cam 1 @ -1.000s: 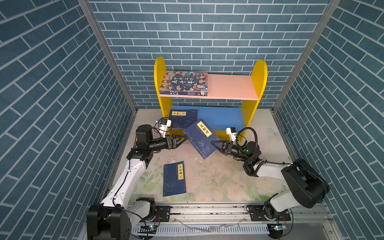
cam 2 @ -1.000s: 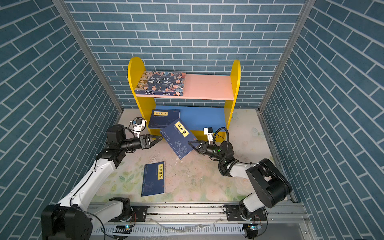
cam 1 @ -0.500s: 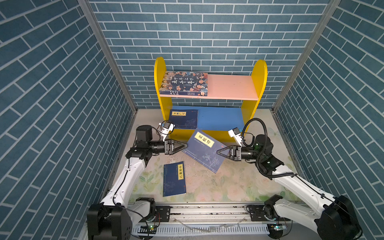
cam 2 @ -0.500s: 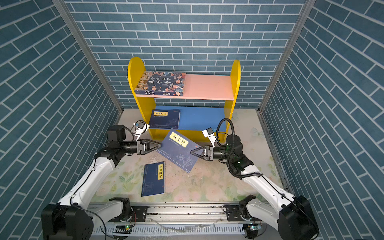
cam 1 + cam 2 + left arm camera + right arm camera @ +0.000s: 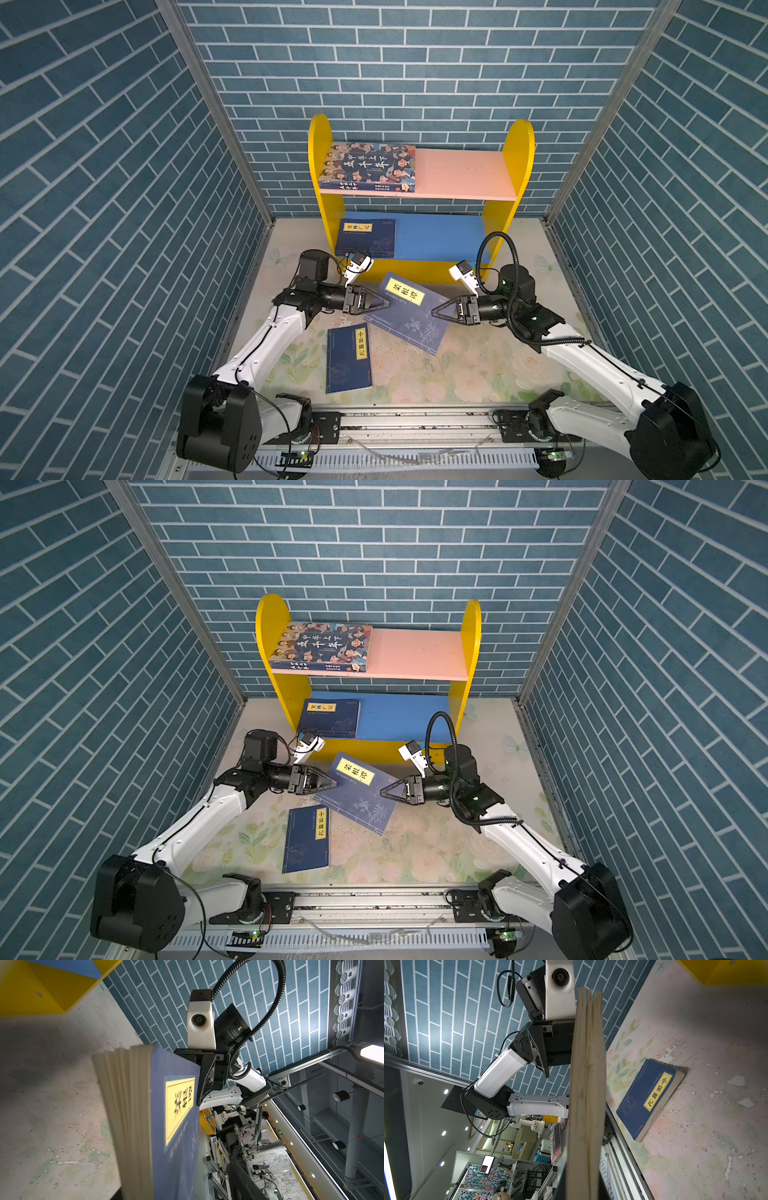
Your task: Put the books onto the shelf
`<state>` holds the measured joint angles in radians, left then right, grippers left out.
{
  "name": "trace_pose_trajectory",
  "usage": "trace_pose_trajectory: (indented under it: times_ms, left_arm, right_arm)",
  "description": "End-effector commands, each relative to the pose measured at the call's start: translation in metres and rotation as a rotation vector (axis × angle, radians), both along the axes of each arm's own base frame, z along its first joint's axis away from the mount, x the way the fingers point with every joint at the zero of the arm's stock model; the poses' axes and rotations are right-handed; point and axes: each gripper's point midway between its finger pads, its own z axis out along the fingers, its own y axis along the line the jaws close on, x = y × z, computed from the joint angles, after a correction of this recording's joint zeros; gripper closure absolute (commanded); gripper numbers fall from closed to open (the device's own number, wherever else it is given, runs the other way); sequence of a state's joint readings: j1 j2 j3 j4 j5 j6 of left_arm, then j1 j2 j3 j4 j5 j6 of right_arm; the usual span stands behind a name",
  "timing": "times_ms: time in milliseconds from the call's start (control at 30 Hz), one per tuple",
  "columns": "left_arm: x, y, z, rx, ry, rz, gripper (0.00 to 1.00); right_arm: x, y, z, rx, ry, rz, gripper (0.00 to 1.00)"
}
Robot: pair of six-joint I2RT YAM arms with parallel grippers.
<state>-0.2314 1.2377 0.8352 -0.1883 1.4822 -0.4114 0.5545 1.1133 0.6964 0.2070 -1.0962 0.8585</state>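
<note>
Navy book (image 5: 411, 326) gripped by right tool (image 5: 433, 311), left tool (image 5: 387, 305) at edge

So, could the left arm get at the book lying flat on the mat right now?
Probably yes: the flat book lies uncovered, close to the left gripper, with nothing between them. That gripper is occupied, though, at the edge of the tilted book that the right gripper pinches.

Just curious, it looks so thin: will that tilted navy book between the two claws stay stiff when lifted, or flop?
Probably floppy: the tilted navy book looks a thin softcover, and its pages fan apart. Likely light: the right gripper pinches just one edge.
</note>
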Motion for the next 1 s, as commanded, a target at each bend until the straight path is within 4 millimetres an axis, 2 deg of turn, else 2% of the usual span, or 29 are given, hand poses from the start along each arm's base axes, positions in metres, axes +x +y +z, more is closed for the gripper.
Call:
trace_pose_trajectory:
  times_ms: [0, 167, 267, 367, 500, 700, 967]
  left_arm:
    - [0.002, -0.005, 0.012, -0.014, -0.043, -0.02, 0.47]
    - [0.002, -0.007, 0.01, -0.003, -0.043, -0.013, 0.74]
    - [0.004, -0.007, 0.009, -0.008, -0.086, 0.004, 1.0]
    - [0.008, -0.007, 0.006, 0.002, -0.11, 0.032, 1.0]
    - [0.013, -0.006, 0.011, 0.008, -0.137, 0.058, 1.0]
    - [0.023, 0.002, 0.037, -0.004, -0.193, 0.105, 1.0]
    - [0.043, 0.007, 0.043, -0.005, -0.183, 0.206, 1.0]
  right_arm:
    - [0.001, 0.002, 0.021, 0.051, -0.102, 0.024, 1.0]
    - [0.004, 0.003, 0.019, 0.049, -0.108, 0.01, 1.0]
    - [0.007, 0.003, 0.015, 0.045, -0.108, -0.003, 0.97]
    - [0.014, 0.005, 0.008, 0.045, -0.096, -0.042, 0.75]
    - [0.019, 0.005, 0.003, 0.068, -0.073, -0.07, 0.61]
    - [0.018, 0.0, 0.003, 0.1, -0.07, -0.115, 0.57]
    - [0.024, 0.002, 0.004, 0.162, -0.044, -0.138, 0.55]
